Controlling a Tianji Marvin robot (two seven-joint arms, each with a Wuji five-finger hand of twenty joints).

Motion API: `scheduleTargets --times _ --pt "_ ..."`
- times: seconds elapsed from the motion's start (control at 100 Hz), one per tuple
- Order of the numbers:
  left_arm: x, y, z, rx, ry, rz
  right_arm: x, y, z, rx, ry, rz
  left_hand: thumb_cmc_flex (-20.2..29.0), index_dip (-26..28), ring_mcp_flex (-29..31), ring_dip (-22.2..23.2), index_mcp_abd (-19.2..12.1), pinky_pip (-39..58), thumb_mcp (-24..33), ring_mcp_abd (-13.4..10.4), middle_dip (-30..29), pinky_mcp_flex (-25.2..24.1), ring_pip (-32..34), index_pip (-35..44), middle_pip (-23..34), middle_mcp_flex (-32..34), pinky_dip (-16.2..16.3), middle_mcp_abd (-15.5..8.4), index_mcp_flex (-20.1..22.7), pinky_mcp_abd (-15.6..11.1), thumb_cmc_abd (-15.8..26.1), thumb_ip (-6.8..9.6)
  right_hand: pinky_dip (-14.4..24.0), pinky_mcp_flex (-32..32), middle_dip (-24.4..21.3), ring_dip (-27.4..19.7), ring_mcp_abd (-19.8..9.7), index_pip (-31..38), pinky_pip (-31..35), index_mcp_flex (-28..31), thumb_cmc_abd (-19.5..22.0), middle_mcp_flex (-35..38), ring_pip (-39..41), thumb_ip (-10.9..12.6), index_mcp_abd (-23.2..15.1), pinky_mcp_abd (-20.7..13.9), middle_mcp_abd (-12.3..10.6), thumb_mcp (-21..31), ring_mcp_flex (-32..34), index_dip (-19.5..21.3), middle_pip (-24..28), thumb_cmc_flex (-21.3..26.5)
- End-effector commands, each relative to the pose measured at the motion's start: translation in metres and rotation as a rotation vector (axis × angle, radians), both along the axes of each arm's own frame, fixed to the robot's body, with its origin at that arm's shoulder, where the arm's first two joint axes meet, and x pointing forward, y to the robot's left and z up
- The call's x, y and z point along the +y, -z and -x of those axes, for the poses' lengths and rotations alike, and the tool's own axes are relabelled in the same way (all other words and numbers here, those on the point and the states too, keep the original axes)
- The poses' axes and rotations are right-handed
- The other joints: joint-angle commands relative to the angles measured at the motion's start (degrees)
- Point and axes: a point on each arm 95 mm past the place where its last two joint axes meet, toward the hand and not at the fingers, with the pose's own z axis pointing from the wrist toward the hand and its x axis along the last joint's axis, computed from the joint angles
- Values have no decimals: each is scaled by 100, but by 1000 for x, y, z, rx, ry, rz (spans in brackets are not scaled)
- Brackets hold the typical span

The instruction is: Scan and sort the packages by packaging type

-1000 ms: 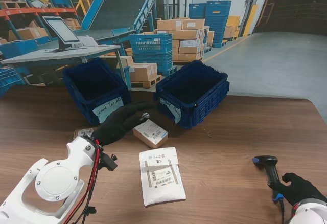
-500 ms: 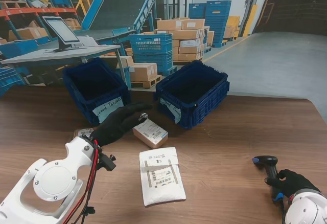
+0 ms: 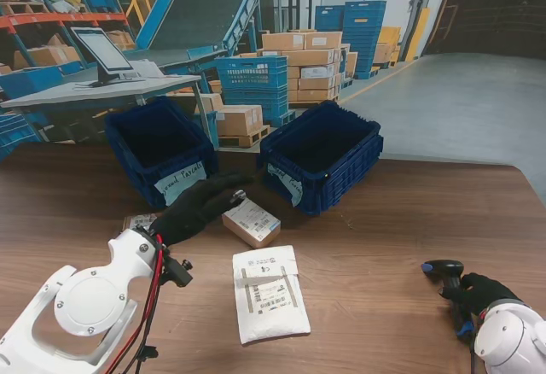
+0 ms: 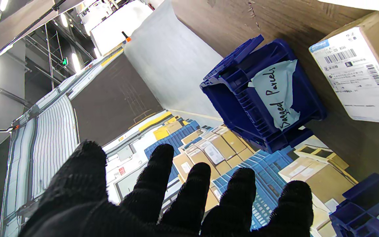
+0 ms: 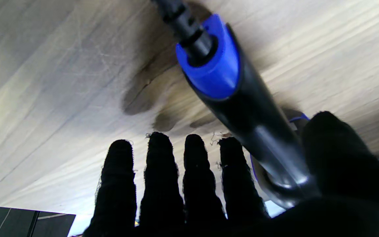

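Forward onto the scanner [image 3: 450, 273] slid the right robot hand [image 3: 479, 293] — fingers straight, not gripping — left robot hand [image 3: 198, 206] spread.

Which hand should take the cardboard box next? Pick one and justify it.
Left. The left hand hangs open right beside the small cardboard box, fingers spread. The right hand is at the table's near right edge, over the barcode scanner, far from the box.

A paper label [image 4: 280, 95] taped to the right blue bin [image 4: 262, 98] reads "Bagged Parcels" in handwriting. The left blue bin [image 3: 158, 148] carries a handwritten label [image 3: 181, 182] ending in "Parcels". The cardboard box's shipping label [image 4: 357, 79] has barcodes; its print is too small to read.
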Motion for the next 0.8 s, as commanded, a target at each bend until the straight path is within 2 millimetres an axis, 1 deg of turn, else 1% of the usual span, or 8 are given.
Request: scheduleTargets --times 0.0,0.15,0.36,0.56,0.66,0.79 --pt "-2 0 3 14 17 -2 -2 5 -1 20 -3 -10 -72 35 -63 -17 -200 -136 -247 -19 -59 25 -127 53 -3 10 28 -97 73 -74 173 4 -22 53 -14 -92 24 37 70 -67 -58 -106 33 -116 66 -6 66 60 62 58 149 -22" --pt "-2 0 2 18 18 -4 -6 9 -7 24 2 -13 -74 34 -63 -17 -211 -139 -246 -25 -60 22 -128 48 -5 5 27 -112 59 -74 181 5 -8 114 52 -37 23 141 150 16 -112 -31 168 -101 38 -14 63 66 180 108 310 127" --pt "-3 -1 2 20 19 -5 -10 13 -15 50 -38 -15 -77 35 -61 -17 -203 -140 -249 -20 -60 23 -127 52 -3 8 28 -106 70 -67 173 4 -4 171 69 11 -11 196 227 46 -126 17 283 -90 1 -29 45 36 272 123 368 198" --pt "-2 0 1 24 22 -10 -10 16 -19 85 -64 -21 -79 36 -65 -17 -204 -140 -249 -25 -59 24 -129 52 -3 7 29 -108 69 -76 177 4 20 389 138 173 -57 406 432 328 -228 360 600 -61 -136 -67 8 -19 581 157 544 477" --pt "-2 0 0 24 20 -10 -9 18 -19 94 -69 -19 -80 36 -68 -17 -212 -141 -249 -17 -59 22 -130 53 -4 5 29 -110 68 -76 177 4 78 592 345 473 -105 688 704 509 -305 616 1057 -25 -264 -104 -38 -74 819 205 816 677" --pt "-2 1 -1 20 19 -7 -9 17 -19 101 -64 -19 -80 37 -64 -16 -207 -139 -249 -24 -58 26 -127 55 -2 9 30 -115 75 -75 176 4 197 872 755 982 -178 1126 1114 761 -456 958 1861 19 -454 -136 -117 -75 1110 312 1299 991"
